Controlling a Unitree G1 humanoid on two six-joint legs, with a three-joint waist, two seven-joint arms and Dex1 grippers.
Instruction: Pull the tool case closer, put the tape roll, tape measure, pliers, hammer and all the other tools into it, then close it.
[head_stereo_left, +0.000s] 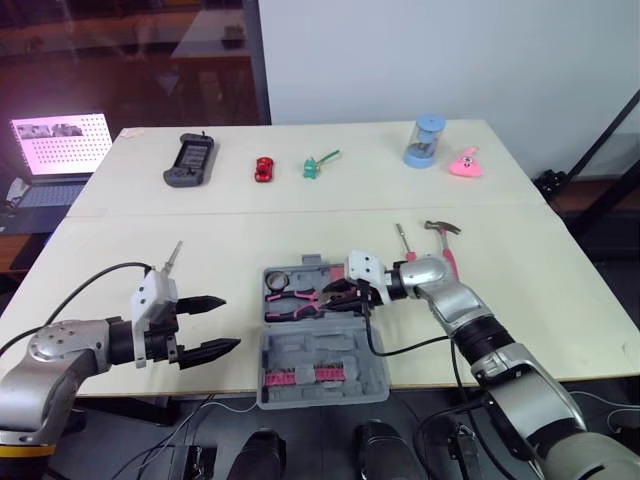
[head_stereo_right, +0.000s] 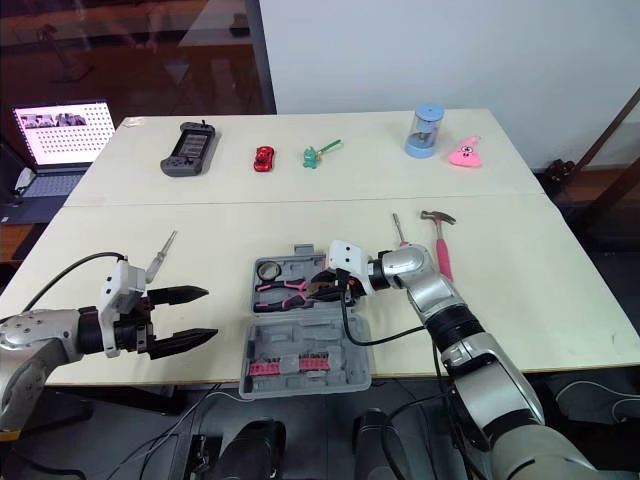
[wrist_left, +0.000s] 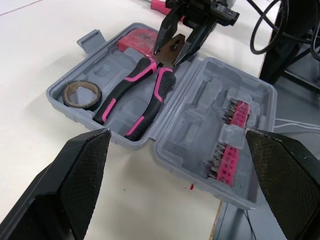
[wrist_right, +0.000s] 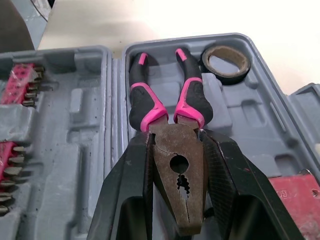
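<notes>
My right jaws are clenched on the metal head of the pliers (wrist_right: 175, 145), whose pink-and-black handles lie in the far half of the open grey tool case (head_stereo_left: 330, 350). The case sits on the desk (head_stereo_left: 560, 300) at its front edge, between my two arms. The near half of it carries a row of screwdriver bits (head_stereo_left: 300, 377) in a pink holder.

In the same half as the pliers, the tape roll (wrist_right: 225, 76) lies flat in the corner on my left, just beside the handle ends. A red boxy item (wrist_left: 137, 40) fills a pocket at the other end. I cannot tell what it is.

My left jaws are released and spread wide with nothing between them, low over the desk, left of the case.

The hammer (head_stereo_left: 445, 245) lies on the desk beyond my right forearm, and a pink-handled screwdriver (head_stereo_left: 403, 240) lies just beside it. A slim metal tool (head_stereo_left: 172, 257) lies beyond my left wrist.

Well apart, on the far side of the desk, are a game controller (head_stereo_left: 190, 160), a red toy car (head_stereo_left: 264, 168), a green toy (head_stereo_left: 318, 163), a blue cylinder (head_stereo_left: 424, 141) and a pink toy (head_stereo_left: 466, 163). An open laptop (head_stereo_left: 60, 145) stands off to the left.
</notes>
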